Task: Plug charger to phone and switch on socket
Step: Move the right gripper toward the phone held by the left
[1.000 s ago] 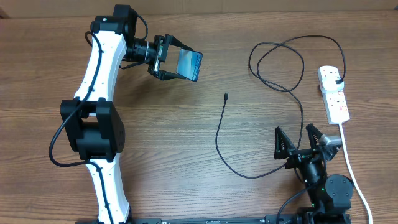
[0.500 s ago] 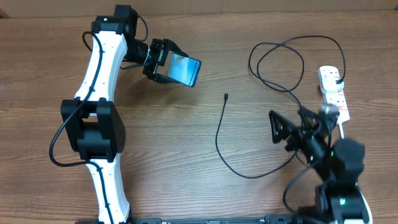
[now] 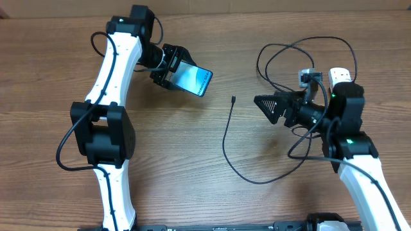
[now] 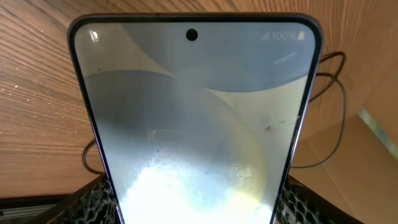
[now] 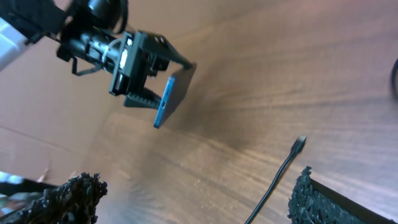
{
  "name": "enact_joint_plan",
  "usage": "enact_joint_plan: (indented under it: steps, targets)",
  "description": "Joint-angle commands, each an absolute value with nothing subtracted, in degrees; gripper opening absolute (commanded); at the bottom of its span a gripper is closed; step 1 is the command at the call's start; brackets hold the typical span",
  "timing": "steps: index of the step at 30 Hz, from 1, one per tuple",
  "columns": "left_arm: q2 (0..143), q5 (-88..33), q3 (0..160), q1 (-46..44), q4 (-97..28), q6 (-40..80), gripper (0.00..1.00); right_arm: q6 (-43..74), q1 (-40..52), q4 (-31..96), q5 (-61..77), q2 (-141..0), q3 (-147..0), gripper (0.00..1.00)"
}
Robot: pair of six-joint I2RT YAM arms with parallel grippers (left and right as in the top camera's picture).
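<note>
The right gripper (image 3: 266,104) is the big change: it's been swinging up from the near edge of the table (image 3: 192,173) & is now sitting just right of the connector tip (image 3: 233,99), w/ fingers wide apart, pointing at the tip, holding nothing. The left gripper (image 3: 173,72) is staying clamped on the phone (image 3: 196,80), up & left of the tip. It's been turning the phone a bit, so the free end is leaning more toward the tip. The phone is being held up off the table, tilted, screen glowing light blue. The charger (image 3: 226,138) cable is lying loose, running down from the tip, then curling back right, w/ more loops far right of the tip. The socket (image 3: 338,75) is lying far right of the tip too, partly hiding behind the right arm. So prob. the next bit is grabbing the tip & bringing it to the phone. Plugging in & the switch aren't done yet.
</note>
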State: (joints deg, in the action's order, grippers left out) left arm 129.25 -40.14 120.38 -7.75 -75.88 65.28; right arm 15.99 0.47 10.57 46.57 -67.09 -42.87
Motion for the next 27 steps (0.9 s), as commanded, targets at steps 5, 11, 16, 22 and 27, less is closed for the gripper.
enact_joint_plan:
  steps: [5,11,16,22,27]
  targets:
    - [129.1,-37.8,122.1,-10.6,-75.1,68.1,0.22,27.0,0.7,9.0,49.8,-72.2,-44.2,1.0]
    - [129.1,-37.8,122.1,-12.6,-74.5,70.7,0.22,31.9,1.1,9.3,45.9,-74.8,-44.2,0.85]
    - [129.1,-36.6,122.1,-14.7,-74.3,71.4,0.22,33.5,4.6,7.7,43.9,-76.3,-44.2,0.77]
    - [129.1,-35.3,122.1,-17.0,-73.9,72.5,0.22,39.3,9.3,6.9,35.9,-76.3,-44.2,0.73]
    - [129.1,-35.1,122.1,-18.3,-73.5,72.9,0.22,42.6,11.7,4.5,34.0,-76.3,-44.2,0.66]
